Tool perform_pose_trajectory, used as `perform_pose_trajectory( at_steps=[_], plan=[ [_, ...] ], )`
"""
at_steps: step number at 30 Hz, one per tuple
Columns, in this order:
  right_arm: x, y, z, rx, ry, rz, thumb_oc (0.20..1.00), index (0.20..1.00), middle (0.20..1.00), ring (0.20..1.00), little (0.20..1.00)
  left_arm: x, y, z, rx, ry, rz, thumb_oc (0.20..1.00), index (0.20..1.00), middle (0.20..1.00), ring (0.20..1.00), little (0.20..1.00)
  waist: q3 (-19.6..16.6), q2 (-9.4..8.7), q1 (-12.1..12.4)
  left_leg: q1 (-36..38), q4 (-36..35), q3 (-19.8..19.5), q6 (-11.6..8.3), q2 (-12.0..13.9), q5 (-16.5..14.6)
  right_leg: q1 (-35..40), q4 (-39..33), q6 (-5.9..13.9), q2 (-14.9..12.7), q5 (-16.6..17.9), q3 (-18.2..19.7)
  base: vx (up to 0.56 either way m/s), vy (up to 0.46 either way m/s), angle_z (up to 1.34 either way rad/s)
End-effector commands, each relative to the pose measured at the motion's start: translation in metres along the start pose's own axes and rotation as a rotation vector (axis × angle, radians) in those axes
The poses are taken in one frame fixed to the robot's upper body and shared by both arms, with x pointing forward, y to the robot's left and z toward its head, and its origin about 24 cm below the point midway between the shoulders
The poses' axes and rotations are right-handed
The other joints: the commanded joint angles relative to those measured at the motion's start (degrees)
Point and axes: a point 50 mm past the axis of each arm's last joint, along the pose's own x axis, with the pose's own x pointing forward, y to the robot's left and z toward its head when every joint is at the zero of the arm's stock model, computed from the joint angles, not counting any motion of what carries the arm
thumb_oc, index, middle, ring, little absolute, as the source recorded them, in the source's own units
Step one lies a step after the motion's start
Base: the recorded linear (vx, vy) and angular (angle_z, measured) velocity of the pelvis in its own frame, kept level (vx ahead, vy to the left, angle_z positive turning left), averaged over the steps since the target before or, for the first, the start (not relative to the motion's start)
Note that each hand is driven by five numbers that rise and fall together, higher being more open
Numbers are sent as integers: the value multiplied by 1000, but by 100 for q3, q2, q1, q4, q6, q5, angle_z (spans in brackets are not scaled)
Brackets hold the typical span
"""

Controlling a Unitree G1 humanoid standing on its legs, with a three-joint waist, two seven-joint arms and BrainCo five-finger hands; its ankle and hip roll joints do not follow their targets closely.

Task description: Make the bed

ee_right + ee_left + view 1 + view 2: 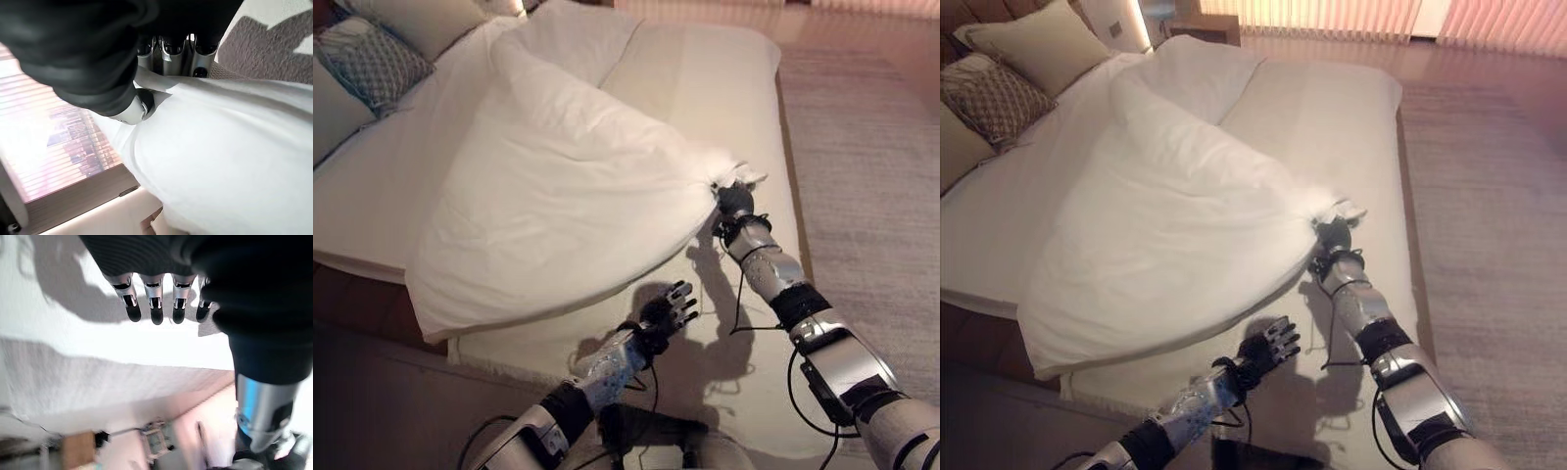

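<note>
- Right hand [736, 201], at centre right of the left eye view, has its fingers and thumb curled round a bunched corner of the white duvet [548, 196]; the right wrist view shows the fingers [168, 56] folded over the white cloth and the thumb pressed on it from the other side.
- Left hand [668, 310] is at lower centre of the same view, above the bare bed [724, 88] sheet, fingers straight and spread, holding nothing; its wrist view shows the dark fingertips [156, 313] in a row, clear of the sheet.
- From the gripped corner the duvet fans out toward the left of the frame, lying across the middle of the bed in a rough triangle, with a folded ridge running to the upper centre and its lower edge hanging over the near-left side of the mattress.
- Pillows [1043, 44] sit in the upper left corner, among them a patterned cushion [374, 61].
- Grey carpet [871, 176] fills the right side of the frame.
- No writing or label can be read anywhere.
</note>
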Motion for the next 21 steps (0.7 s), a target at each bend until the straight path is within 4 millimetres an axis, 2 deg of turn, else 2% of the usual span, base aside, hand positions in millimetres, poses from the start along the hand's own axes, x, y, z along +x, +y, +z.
perform_pose_trajectory(
  at_steps=[1, 4, 5, 8, 12, 17, 21],
  plan=[
    [-4, -14, 29, 66, -169, -40, 200, 200, 200, 200, 200, 11, -4, -1, -277, -100, 75, 1000, 1000, 1000, 1000, 1000, -1088, -77, -66, 258, 10, 47, -131, -185, -532, 262, 24, 277, -27, 14, -110, 53, -57, -1],
    [-9, -15, 19, 90, -155, -52, 200, 200, 200, 200, 200, 13, -4, 9, -359, -161, 112, 1000, 1000, 1000, 1000, 1000, -1146, -103, -68, 313, 10, 31, -135, -172, -554, 335, 24, 260, -11, -24, -136, 32, -35, 1],
    [-13, -17, 11, 118, -139, -70, 200, 200, 200, 200, 200, 14, -2, 23, -414, -230, 149, 1000, 1000, 1000, 1000, 1000, -1211, -132, -58, 358, 10, 20, -144, -165, -567, 386, 24, 251, -4, -45, -171, 39, -38, 1],
    [-18, -19, -1, 150, -116, -93, 200, 200, 200, 200, 200, 15, 1, 48, -466, -335, 197, 1000, 1000, 1000, 1000, 1000, -1273, -164, -54, 404, 10, -3, -163, -144, -576, 455, 24, 238, -2, -75, -230, 24, -25, 2],
    [-24, -20, -10, 174, -108, -112, 200, 200, 200, 200, 200, 13, 4, 72, -481, -433, 250, 1000, 1000, 1000, 1000, 1000, -1313, -192, -70, 460, 10, -28, -179, -130, -595, 545, 24, 217, -1, -105, -286, 16, -16, 3],
    [-28, -24, -13, 184, -118, -137, 200, 200, 200, 200, 200, 8, 7, 92, -481, -527, 292, 1000, 1000, 1000, 1000, 1000, -1331, -207, -80, 492, 10, -44, -196, -133, -612, 597, 24, 206, -5, -120, -338, 10, -8, 6],
    [-29, -26, -14, 193, -125, -157, 200, 200, 200, 200, 200, 5, 12, 101, -487, -571, 331, 1000, 1000, 1000, 1000, 1000, -1351, -216, -79, 518, 10, -51, -207, -129, -627, 623, 24, 201, 2, -133, -367, 11, -8, 5]
  ],
)
